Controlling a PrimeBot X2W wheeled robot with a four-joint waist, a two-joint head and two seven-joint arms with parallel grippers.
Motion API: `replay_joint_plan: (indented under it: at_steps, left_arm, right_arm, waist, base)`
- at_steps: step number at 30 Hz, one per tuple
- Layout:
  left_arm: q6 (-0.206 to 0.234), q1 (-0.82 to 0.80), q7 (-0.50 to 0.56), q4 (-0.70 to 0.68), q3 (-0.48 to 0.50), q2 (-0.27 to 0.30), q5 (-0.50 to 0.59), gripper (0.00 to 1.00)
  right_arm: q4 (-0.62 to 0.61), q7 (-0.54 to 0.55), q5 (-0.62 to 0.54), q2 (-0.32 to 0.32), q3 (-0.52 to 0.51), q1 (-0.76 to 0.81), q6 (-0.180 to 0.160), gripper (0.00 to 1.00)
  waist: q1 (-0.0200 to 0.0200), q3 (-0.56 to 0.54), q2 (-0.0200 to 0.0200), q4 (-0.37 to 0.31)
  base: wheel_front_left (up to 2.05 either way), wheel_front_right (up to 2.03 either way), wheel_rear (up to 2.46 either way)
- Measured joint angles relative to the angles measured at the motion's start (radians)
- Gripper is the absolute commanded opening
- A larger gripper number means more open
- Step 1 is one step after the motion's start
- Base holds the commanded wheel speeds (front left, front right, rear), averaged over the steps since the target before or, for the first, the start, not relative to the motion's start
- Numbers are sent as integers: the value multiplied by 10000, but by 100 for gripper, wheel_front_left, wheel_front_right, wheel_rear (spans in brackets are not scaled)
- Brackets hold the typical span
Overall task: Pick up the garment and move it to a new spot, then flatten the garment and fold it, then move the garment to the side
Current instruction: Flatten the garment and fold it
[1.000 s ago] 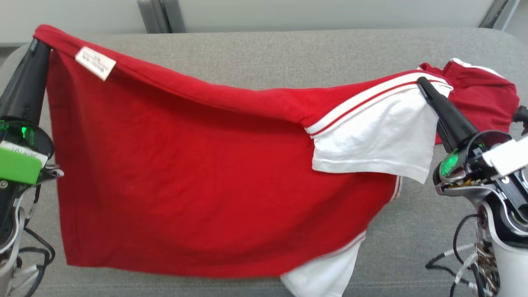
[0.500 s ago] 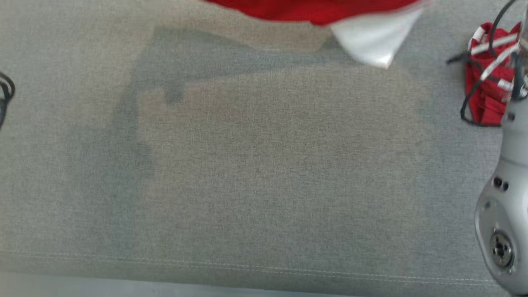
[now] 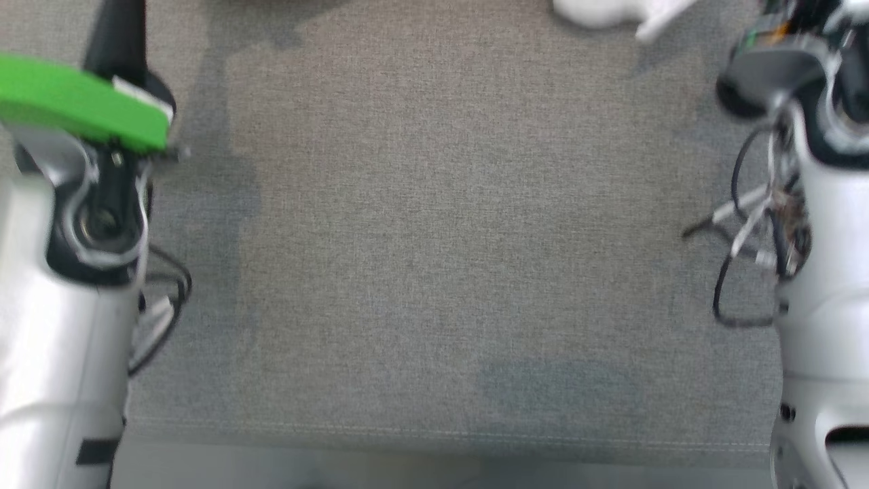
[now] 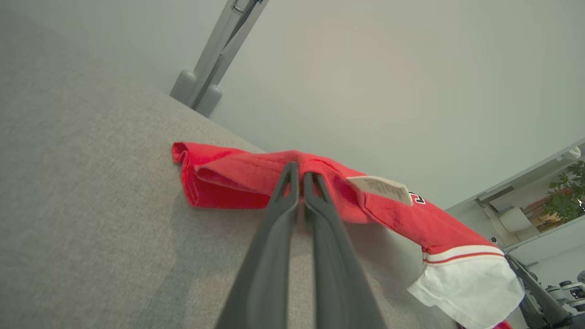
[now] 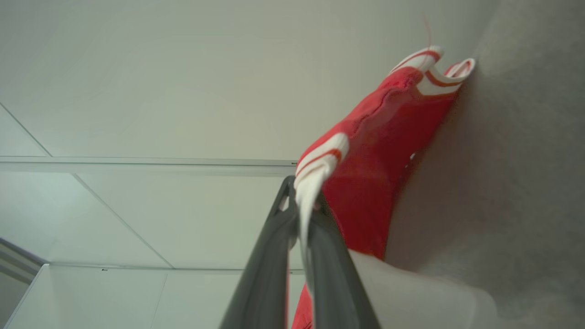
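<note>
The garment (image 4: pixel 237 178) is a red shirt with white sleeves and a white label. In the left wrist view my left gripper (image 4: pixel 298 168) is shut on its red edge, the cloth hanging just above the grey surface and trailing to the right to a white sleeve (image 4: pixel 470 283). In the right wrist view my right gripper (image 5: pixel 304 189) is shut on a white, red-striped part of the garment (image 5: pixel 374 155), with red cloth hanging beside it. In the head view a white sleeve tip (image 3: pixel 601 10) shows at the top edge, between my two forearms.
A grey fabric-covered table (image 3: pixel 434 238) spreads between the arms, its stitched front edge (image 3: pixel 434 433) near the bottom. Loose cables (image 3: pixel 747 231) hang by the right forearm. A grey metal post (image 4: pixel 215 59) stands behind the table's far side.
The head view has swung down toward the table's near edge, so the garment has slid off its top. Both forearms now show at the sides. Both grips stay shut.
</note>
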Motion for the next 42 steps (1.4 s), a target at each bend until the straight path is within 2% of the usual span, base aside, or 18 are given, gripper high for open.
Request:
replay_joint_plan:
  at_steps: [3,5,8,13,19,23,31,35,42]
  left_arm:
    - [0,1890,-357,405,270,-222,-545,0]
    - [-192,2579,-596,430,297,-309,-688,0]
    - [-451,3196,-947,546,359,-570,-773,0]
    - [-715,4321,-1329,698,731,-637,-1287,0]
    - [-756,5141,-1467,546,648,-472,-1181,0]
    - [-633,6189,-1459,71,600,-178,-1081,0]
    - [-199,7526,-1519,-838,587,-186,-1091,0]
    - [-15,8033,-1549,-1402,583,-159,-1091,0]
    - [125,8658,-1634,-1810,295,-253,-1034,0]
  right_arm:
    - [63,-138,834,63,-242,2141,-2,0]
    - [-255,-238,1277,104,-447,2989,2,0]
    - [-792,-418,1586,125,-652,3753,2,0]
    - [-1327,-489,1883,265,-428,5292,0,0]
    - [-1465,-504,2127,280,-67,7077,2,0]
    - [-2136,-652,2182,278,215,8140,2,0]
    - [-3083,-963,2428,286,736,10082,2,0]
    - [-3799,-1076,2416,286,1053,10725,2,0]
    - [-3977,-1285,1952,192,1166,11475,2,0]
  waist:
    - [-1,18,0,-140]
    - [-1,-83,0,-211]
    - [-1,-343,0,-289]
    - [-1,-1079,-1,-388]
    - [-2,-1886,0,-490]
    - [-2,-2556,0,-580]
    - [-2,-3324,0,-670]
    - [-3,-3459,0,-699]
    - [-3,-3354,0,-716]
  base:
    - [0,0,0]
    - [0,0,0]
    - [0,0,0]
    - [0,0,0]
    - [0,0,0]
    - [0,0,0]
    - [0,0,0]
    - [0,0,0]
    - [0,0,0]
